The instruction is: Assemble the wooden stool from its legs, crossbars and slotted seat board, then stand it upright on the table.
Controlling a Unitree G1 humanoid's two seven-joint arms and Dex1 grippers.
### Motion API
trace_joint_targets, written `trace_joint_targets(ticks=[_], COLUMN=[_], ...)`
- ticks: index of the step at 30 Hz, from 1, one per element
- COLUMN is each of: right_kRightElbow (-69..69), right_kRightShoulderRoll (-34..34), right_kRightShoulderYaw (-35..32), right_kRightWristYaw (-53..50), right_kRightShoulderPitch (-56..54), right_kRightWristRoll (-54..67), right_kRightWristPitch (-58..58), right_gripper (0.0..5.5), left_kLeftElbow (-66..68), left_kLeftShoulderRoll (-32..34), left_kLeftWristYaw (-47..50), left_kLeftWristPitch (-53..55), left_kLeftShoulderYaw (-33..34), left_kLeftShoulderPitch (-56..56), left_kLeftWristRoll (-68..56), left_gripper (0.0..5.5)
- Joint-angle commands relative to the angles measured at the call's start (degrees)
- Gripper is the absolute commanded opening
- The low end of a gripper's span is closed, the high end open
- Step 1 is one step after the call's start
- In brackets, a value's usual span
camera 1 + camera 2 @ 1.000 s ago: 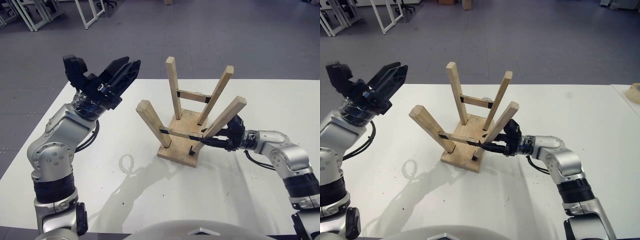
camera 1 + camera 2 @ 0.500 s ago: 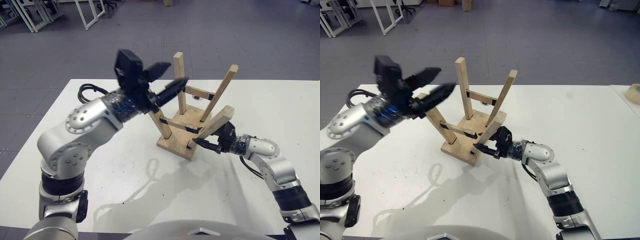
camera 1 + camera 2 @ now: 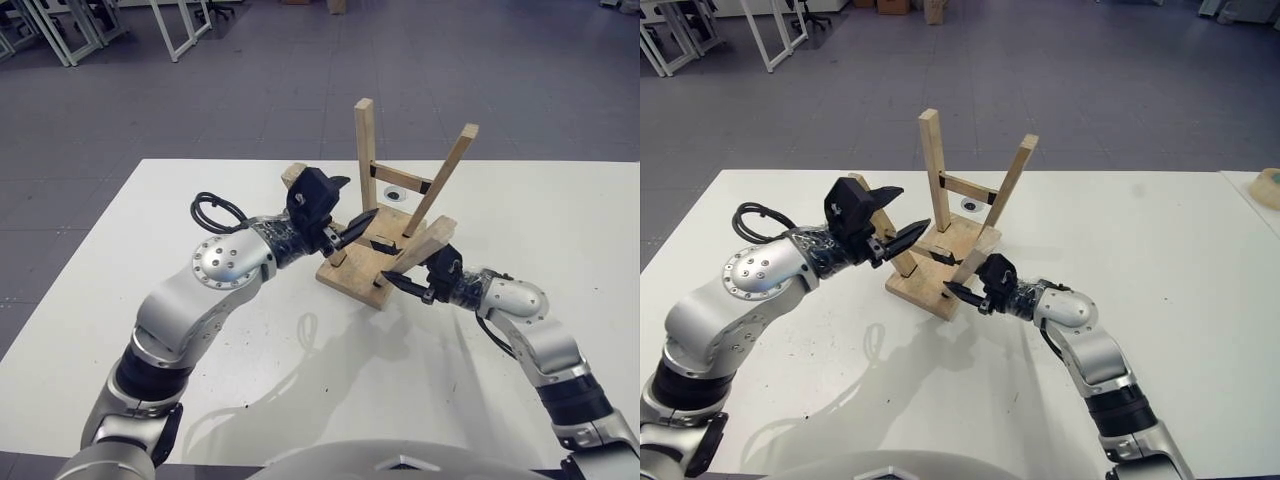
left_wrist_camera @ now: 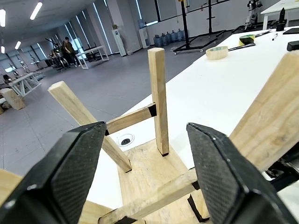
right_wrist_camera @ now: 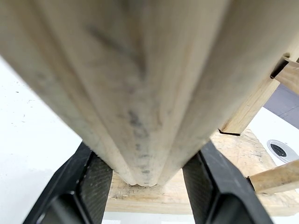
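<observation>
The wooden stool stands upside down on the white table (image 3: 120, 300), its seat board (image 3: 350, 278) flat and its legs pointing up. The two far legs (image 3: 366, 150) are joined by a crossbar (image 3: 400, 180). My left gripper (image 3: 348, 206) is open at the near-left leg (image 3: 293, 175), and the front crossbar (image 4: 154, 191) lies below its fingers (image 4: 70, 172). I cannot tell whether they touch the wood. My right gripper (image 3: 405, 287) is shut on the base of the near-right leg (image 3: 428, 243), and that leg (image 5: 140, 93) sits between both its pads.
A round hole (image 3: 397, 197) sits in the tabletop behind the stool. A tape roll (image 3: 1270, 185) lies at the table's far right edge. Bare table spreads in front of the stool and to its left. Grey floor and white frames lie beyond the far edge.
My left arm swung down from high on the left to the stool's near-left leg. My right gripper kept its hold while the stool shifted slightly away and right.
</observation>
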Motion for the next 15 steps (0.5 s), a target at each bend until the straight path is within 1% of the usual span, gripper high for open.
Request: trace_joint_targets(ticks=[1,3,6,15], right_kRightElbow=[3.55,4.13,4.76,5.50], right_kRightShoulderRoll=[-1.05,-0.99,-0.97,-1.03], right_kRightShoulderYaw=[2.05,2.78,4.15,4.77], right_kRightWristYaw=[-0.49,-0.57,-1.14,-2.07], right_kRightShoulderPitch=[1.33,1.16,0.53,-0.48], right_kRightWristRoll=[-3.49,-4.11,-5.72,-5.79], right_kRightWristPitch=[5.81,6.25,6.11,9.97], right_gripper=[2.02,2.02,2.02,2.02], left_kLeftElbow=[2.65,5.68,9.37,9.20], left_kLeftShoulderRoll=[-1.69,-3.86,-4.54,-9.18], left_kLeftWristYaw=[-1.51,-2.39,-3.74,-4.22], left_kLeftWristPitch=[-2.30,-4.11,-7.15,-8.54], left_kLeftShoulderYaw=[-2.38,-2.96,-4.30,-2.73], left_kLeftShoulderPitch=[0.39,1.86,4.94,4.59], left_kLeftWristRoll=[4.68,5.72,9.22,13.09], left_gripper=[3.17,3.17,3.17,3.17])
